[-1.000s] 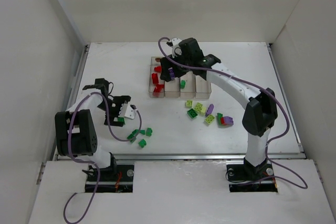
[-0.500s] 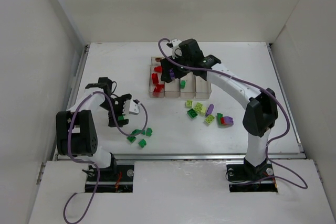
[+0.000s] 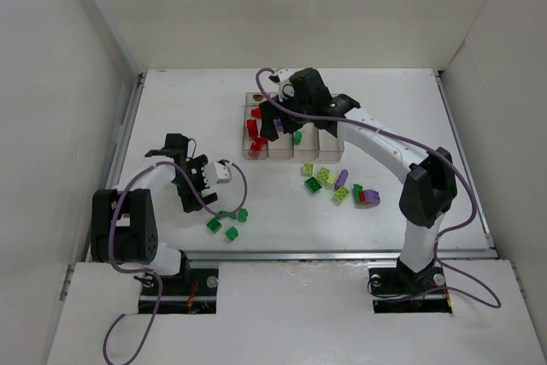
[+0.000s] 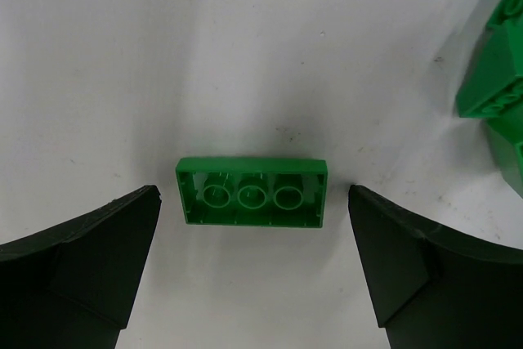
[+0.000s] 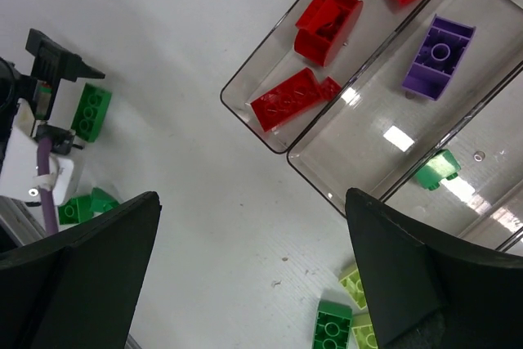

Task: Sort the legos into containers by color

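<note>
We see a white table (image 3: 385, 108) with four joined bins (image 3: 332, 146) at its far middle. The right gripper (image 3: 275, 117) hangs over the bins' left end, spread wide and holding nothing. The left gripper (image 3: 192, 181) sits low over the table's left part, also spread wide. A green brick (image 4: 252, 192) lies on the table between its fingers, hollow side up, touching neither.

From the right wrist, the leftmost bin holds the red bricks (image 5: 327, 22), the next a purple brick (image 5: 437, 59), and the third a green piece (image 5: 437, 171). The fourth bin is partly behind the arm, so we cannot tell what it holds.

A loose heap (image 3: 338, 184) of yellow-green, green, purple and red bricks lies just in front of the bins. A few small green ones (image 3: 226, 221) lie near the left gripper, toward the near edge.
</note>
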You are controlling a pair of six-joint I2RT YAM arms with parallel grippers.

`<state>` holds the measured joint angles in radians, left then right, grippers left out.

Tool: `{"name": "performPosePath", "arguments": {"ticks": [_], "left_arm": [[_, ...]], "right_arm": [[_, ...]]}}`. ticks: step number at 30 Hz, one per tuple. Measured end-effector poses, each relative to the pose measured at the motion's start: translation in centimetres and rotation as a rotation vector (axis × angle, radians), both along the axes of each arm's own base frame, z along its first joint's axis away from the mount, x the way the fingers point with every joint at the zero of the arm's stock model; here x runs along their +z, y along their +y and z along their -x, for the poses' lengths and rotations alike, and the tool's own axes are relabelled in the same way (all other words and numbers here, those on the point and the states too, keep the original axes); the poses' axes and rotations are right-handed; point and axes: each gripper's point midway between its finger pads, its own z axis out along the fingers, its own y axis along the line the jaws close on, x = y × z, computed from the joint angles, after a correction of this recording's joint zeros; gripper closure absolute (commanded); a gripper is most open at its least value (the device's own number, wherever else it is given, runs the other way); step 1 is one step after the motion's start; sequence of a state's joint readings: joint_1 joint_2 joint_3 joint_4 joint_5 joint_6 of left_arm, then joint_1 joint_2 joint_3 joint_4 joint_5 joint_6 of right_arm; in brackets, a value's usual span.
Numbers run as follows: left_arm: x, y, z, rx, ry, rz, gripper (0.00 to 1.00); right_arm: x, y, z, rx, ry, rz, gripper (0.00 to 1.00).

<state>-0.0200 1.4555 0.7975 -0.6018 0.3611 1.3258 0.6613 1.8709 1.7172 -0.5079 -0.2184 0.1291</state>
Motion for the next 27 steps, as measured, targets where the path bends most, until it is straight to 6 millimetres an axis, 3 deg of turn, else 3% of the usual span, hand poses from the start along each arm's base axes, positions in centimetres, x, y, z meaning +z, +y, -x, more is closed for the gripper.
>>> {"name": "performPosePath", "arguments": {"ticks": [3,9,10,14,20,24,27], "left_arm": [[-0.4,0.4,-0.1,0.037,-0.009,-0.020,0.11],[-0.3,0.4,-0.8,0.064,-0.031,-0.016,0.42],[-0.3,0.4,-0.9,0.065,-0.036,-0.015,0.53],[-0.2,0.3,-1.3,0.067,-0.050,-0.006,0.78],[0.5,0.0,-1.3,0.083,-0.034,0.008,0.84],[4.5,-1.0,-5.0,0.141,-0.119,0.079,0.84],[10.3,-2.9,-10.1,0.166,-0.281,0.176,0.82]], "right_arm": [[-0.1,-0.1,0.4,0.001,0.003,0.001,0.00],[-0.1,-0.3,0.6,0.001,0.004,0.002,0.00],[0.0,-0.3,0.7,0.001,0.003,0.001,0.00],[0.0,-0.4,0.8,0.001,0.002,0.001,0.00],[0.0,-0.9,1.0,-0.020,0.007,0.003,0.00],[0.6,-2.0,0.0,-0.084,0.017,-0.023,0.00],[1.4,-4.6,-2.3,-0.188,0.027,-0.062,0.00]]}}
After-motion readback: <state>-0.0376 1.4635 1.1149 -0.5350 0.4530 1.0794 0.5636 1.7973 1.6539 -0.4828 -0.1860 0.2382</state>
